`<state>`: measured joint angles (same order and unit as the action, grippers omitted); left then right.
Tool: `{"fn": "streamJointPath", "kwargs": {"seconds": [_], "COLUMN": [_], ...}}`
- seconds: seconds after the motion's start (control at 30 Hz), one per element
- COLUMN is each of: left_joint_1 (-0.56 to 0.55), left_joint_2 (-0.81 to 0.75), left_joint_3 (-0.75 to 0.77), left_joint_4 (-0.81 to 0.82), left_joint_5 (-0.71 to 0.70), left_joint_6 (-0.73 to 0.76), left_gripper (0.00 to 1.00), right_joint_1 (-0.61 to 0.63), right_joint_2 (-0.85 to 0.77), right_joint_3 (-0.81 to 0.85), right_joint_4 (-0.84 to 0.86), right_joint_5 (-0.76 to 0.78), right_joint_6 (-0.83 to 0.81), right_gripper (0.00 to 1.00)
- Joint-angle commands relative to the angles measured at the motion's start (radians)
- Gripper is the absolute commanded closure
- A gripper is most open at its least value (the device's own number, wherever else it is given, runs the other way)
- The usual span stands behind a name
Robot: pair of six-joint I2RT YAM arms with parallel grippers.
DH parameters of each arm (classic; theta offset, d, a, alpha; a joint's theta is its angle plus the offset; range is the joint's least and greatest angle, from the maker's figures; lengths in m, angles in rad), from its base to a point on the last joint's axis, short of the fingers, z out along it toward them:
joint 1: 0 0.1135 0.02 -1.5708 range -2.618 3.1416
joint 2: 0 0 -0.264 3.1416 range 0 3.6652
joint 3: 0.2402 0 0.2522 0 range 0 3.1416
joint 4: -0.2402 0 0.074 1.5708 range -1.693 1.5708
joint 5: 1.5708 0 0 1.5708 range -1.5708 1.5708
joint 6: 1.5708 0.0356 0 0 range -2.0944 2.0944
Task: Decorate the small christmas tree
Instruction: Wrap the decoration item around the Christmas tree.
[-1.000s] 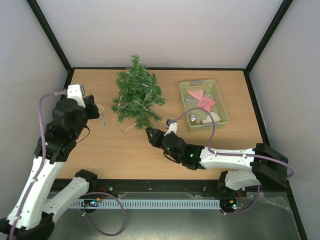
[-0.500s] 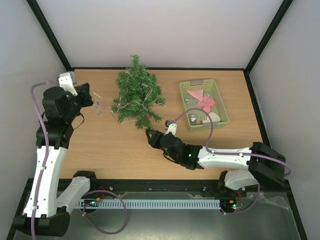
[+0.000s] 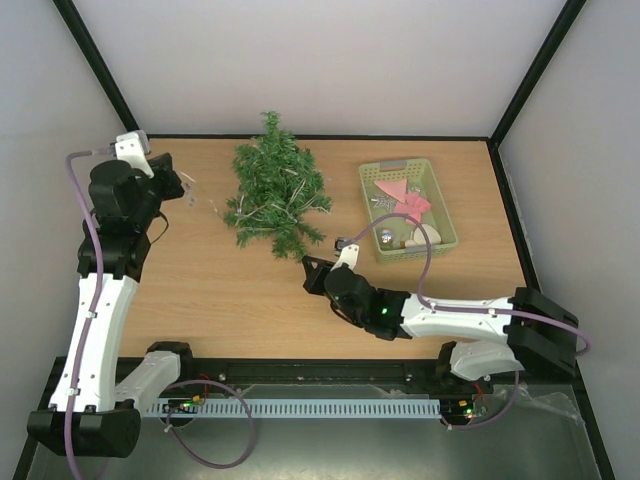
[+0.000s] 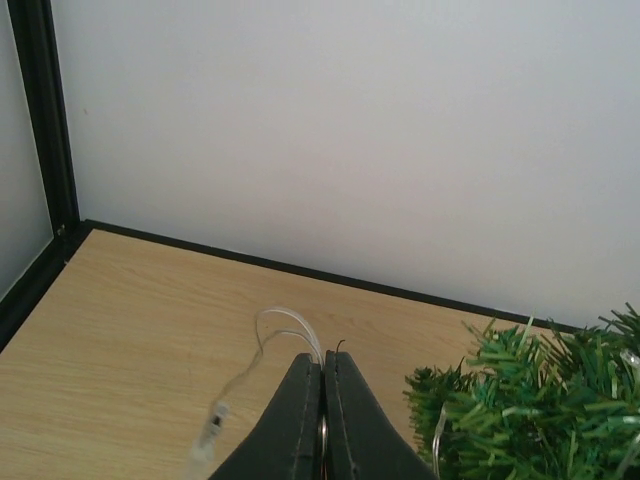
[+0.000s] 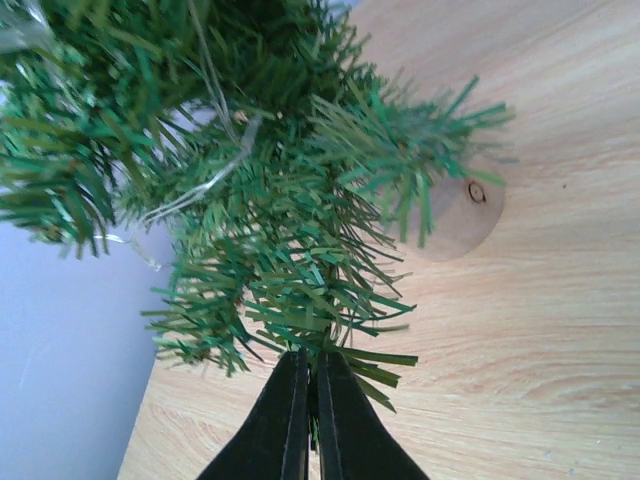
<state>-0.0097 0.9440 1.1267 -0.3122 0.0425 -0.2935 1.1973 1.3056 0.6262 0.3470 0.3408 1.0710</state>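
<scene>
The small christmas tree (image 3: 275,195) lies on its side on the wooden table, top toward the back wall. A thin clear light string (image 3: 288,200) is draped through its branches. My left gripper (image 3: 180,187) is shut on the loose end of that string (image 4: 285,325), left of the tree (image 4: 540,400). A small clear piece (image 4: 208,440) hangs from the wire. My right gripper (image 3: 308,266) is shut on a low branch of the tree (image 5: 260,180) near its round wooden base (image 5: 462,215). My right gripper's tips (image 5: 312,358) pinch green needles.
A pale green basket (image 3: 447,225) stands right of the tree and holds pink ornaments (image 3: 410,203), a silver bauble (image 3: 387,236) and a pale piece (image 3: 426,235). Black frame posts and grey walls bound the table at the back and sides.
My left gripper has moved back toward the far-left corner with the string end, lifting the wire off the table. My right gripper stays on the branch, shifted slightly right.
</scene>
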Motion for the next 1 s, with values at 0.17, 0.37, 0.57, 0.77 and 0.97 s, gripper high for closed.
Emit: {"fn": "streamJointPath", "kwargs": {"seconds": [0.17,0.37,0.57,0.77,0.97], "left_joint_1": [0.008,0.008,0.008,0.008,0.008], "left_joint_2": [-0.025,-0.072,-0.132,-0.167,-0.182], "left_joint_3": [-0.062,-0.146,-0.197,-0.209,-0.256], "left_joint_4": [0.073,0.059,0.036,-0.001,0.048], "left_joint_5": [0.07,0.113,0.166,0.216,0.359], "left_joint_6": [0.016,-0.009,0.002,0.015,-0.01], "left_gripper": [0.98,0.98,0.98,0.98,0.97], "right_joint_1": [-0.002,-0.036,-0.076,-0.11,-0.146], "right_joint_2": [-0.13,-0.17,-0.22,-0.281,-0.314], "right_joint_3": [-0.03,-0.048,-0.052,-0.091,-0.101], "right_joint_4": [-0.053,-0.066,-0.109,-0.135,-0.135], "right_joint_5": [0.121,0.107,0.093,0.075,0.049], "right_joint_6": [-0.201,-0.281,-0.378,-0.471,-0.566], "right_gripper": [0.98,0.98,0.98,0.98,0.98]}}
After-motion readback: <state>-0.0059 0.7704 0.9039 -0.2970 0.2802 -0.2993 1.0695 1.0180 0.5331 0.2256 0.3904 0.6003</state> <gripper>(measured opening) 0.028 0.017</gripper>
